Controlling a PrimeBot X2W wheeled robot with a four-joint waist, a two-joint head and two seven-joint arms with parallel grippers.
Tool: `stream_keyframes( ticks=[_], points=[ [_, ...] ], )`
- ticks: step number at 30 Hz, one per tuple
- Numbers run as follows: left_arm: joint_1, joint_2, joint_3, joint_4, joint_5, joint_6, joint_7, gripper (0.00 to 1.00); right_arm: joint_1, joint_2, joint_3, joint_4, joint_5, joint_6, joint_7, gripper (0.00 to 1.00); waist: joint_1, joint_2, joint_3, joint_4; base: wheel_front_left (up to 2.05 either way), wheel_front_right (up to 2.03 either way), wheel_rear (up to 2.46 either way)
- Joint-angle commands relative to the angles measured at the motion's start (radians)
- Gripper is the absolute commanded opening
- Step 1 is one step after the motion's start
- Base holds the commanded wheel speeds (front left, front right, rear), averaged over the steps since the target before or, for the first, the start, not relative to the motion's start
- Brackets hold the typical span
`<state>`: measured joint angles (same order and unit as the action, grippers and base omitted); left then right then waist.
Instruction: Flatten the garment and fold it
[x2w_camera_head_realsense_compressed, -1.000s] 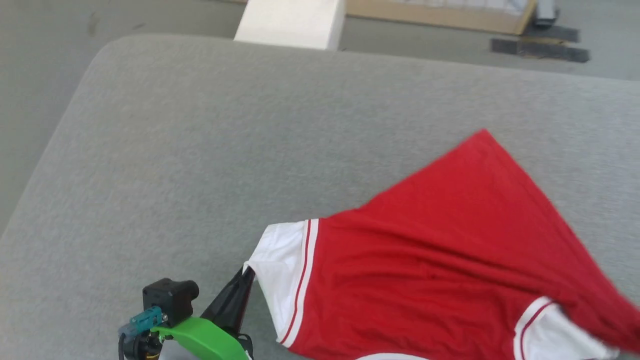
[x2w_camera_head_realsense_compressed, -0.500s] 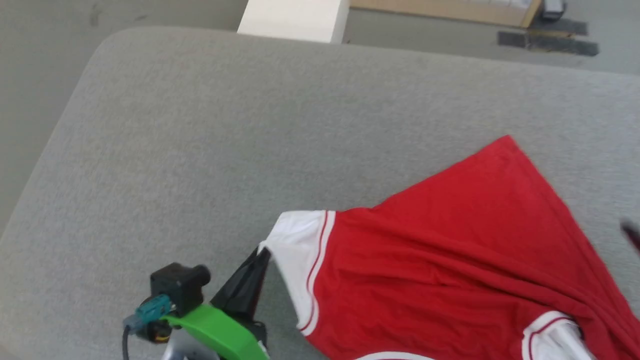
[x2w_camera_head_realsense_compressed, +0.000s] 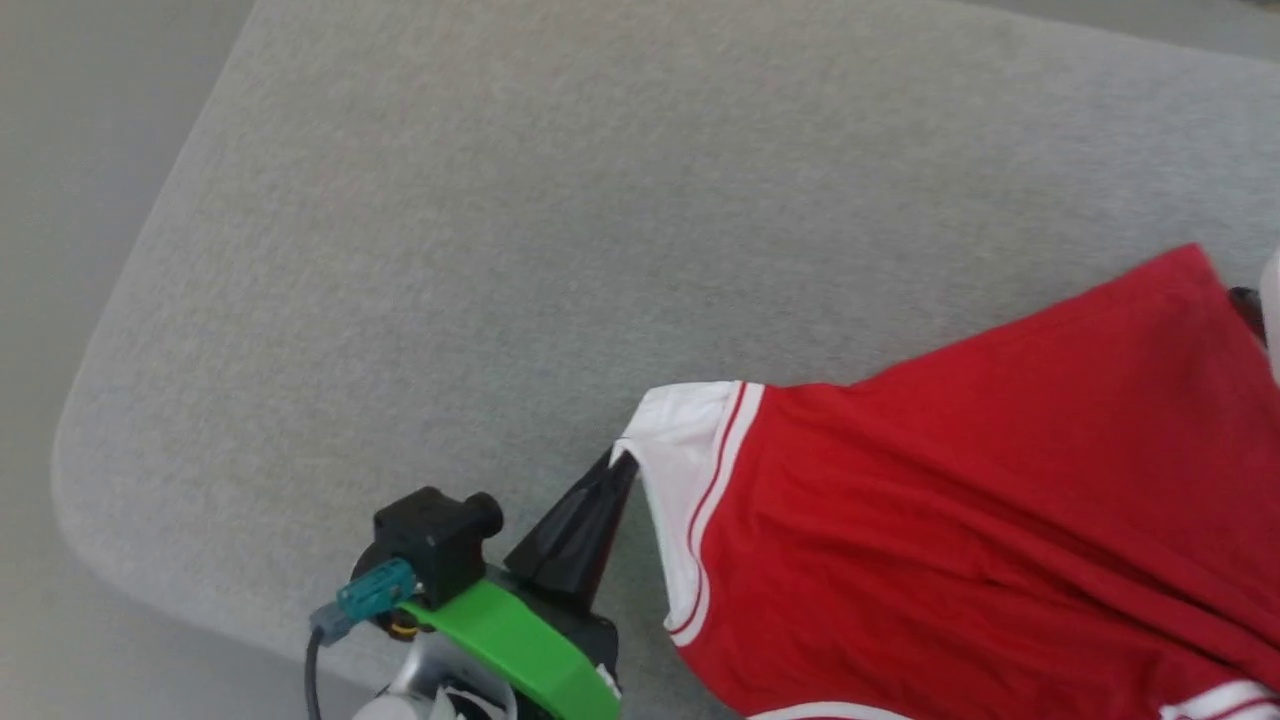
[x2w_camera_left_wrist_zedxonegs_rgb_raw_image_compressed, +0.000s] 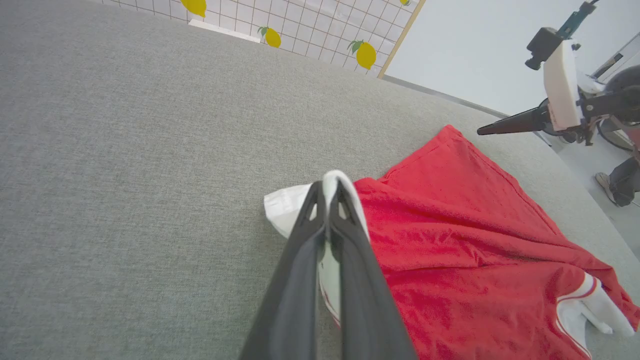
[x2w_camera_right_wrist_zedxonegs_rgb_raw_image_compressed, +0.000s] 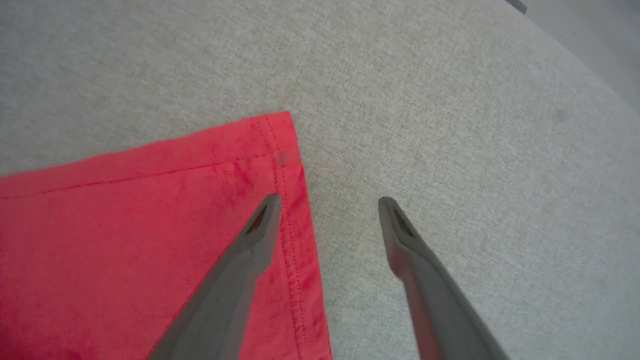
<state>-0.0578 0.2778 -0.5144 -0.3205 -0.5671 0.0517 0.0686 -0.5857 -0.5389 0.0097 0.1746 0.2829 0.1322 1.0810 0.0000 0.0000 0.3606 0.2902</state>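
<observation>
While the left pincer (x2w_camera_left_wrist_zedxonegs_rgb_raw_image_compressed: 327, 186) is clenched on the edge of one white sleeve (x2w_camera_left_wrist_zedxonegs_rgb_raw_image_compressed: 282, 207), the garment (x2w_camera_head_realsense_compressed: 980, 520) lies on the right part of the grey cloth-covered tabletop (x2w_camera_head_realsense_compressed: 500, 250), its red body spread but not smooth. Long soft creases (x2w_camera_left_wrist_zedxonegs_rgb_raw_image_compressed: 450, 250) run from the gripped sleeve toward the other sleeve (x2w_camera_left_wrist_zedxonegs_rgb_raw_image_compressed: 585, 305), which sits bunched at the far side. Right pincer (x2w_camera_right_wrist_zedxonegs_rgb_raw_image_compressed: 328, 200): released, fingers wide apart, nothing between them, poised at the hem corner (x2w_camera_right_wrist_zedxonegs_rgb_raw_image_compressed: 280, 130) with one finger over red cloth and the other over bare tabletop; contact with the cloth cannot be told. Judgement on handling: thin, light, limp knit, likely a little slick. It should sag and fold under its own weight when lifted, slide easily over the grey cover, and take no harm from a firm pinch. No stiffness to push against, so flattening looks like a matter of pulling opposite points taut. Best holds, by my reckoning: the stitched hem and its corners, and the striped sleeve trim, where doubled cloth gives the fingers more to bite.
</observation>
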Motion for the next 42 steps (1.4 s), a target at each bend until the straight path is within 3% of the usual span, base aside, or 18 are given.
stream_keyframes(
  ticks=[1,9,10,11,12,19,30,35,42],
  points=[
    [-0.022,-0.010,-0.005,0.007,0.011,-0.009,-0.007,0.00,-0.027,-0.008,0.006,0.032,-0.016,-0.002,-0.007,1.00,0.0000,0.0000,0.073,0.075,0.00,0.00,0.00],
    [-0.045,-0.030,-0.015,0.041,0.004,-0.019,-0.025,0.00,0.004,-0.027,0.084,0.163,-0.009,-0.002,0.030,1.00,0.0000,0.0000,0.089,0.114,0.00,0.00,0.00],
    [-0.046,-0.030,-0.015,0.044,0.003,-0.019,-0.026,0.00,0.016,-0.035,0.101,0.166,-0.002,-0.002,0.040,0.96,0.0000,0.0000,0.088,0.115,0.00,0.00,0.00],
    [-0.048,-0.030,-0.014,0.047,0.002,-0.019,-0.027,0.00,0.030,-0.045,0.120,0.167,0.008,-0.002,0.050,0.03,0.0000,0.0000,0.087,0.115,0.00,0.00,0.00],
    [-0.050,-0.029,-0.011,0.052,0.001,-0.018,-0.029,0.00,0.046,-0.060,0.150,0.163,0.028,-0.002,0.059,0.00,0.0000,0.0000,0.083,0.111,0.00,0.00,0.00],
    [-0.053,-0.013,0.002,0.068,0.000,-0.016,-0.031,0.00,0.024,-0.059,0.144,0.171,0.041,-0.002,-0.039,0.00,0.0000,0.0000,0.030,0.074,0.00,0.00,0.00],
    [-0.015,0.046,0.087,0.058,-0.036,0.018,-0.029,0.00,-0.012,-0.003,0.051,0.172,0.083,-0.002,-0.283,0.00,0.0000,0.0000,-0.165,-0.032,0.00,0.00,0.00],
    [-0.025,0.091,0.163,0.005,-0.043,0.045,-0.030,0.00,0.001,-0.008,0.027,0.098,0.130,-0.002,-0.340,0.00,0.0000,0.0000,-0.246,-0.097,0.00,0.00,0.00],
    [-0.117,0.149,0.295,-0.097,-0.041,0.076,-0.046,0.00,0.009,-0.009,-0.010,-0.097,0.184,-0.002,-0.388,0.00,0.0000,0.0000,-0.292,-0.186,0.00,0.00,0.00]
  ],
)
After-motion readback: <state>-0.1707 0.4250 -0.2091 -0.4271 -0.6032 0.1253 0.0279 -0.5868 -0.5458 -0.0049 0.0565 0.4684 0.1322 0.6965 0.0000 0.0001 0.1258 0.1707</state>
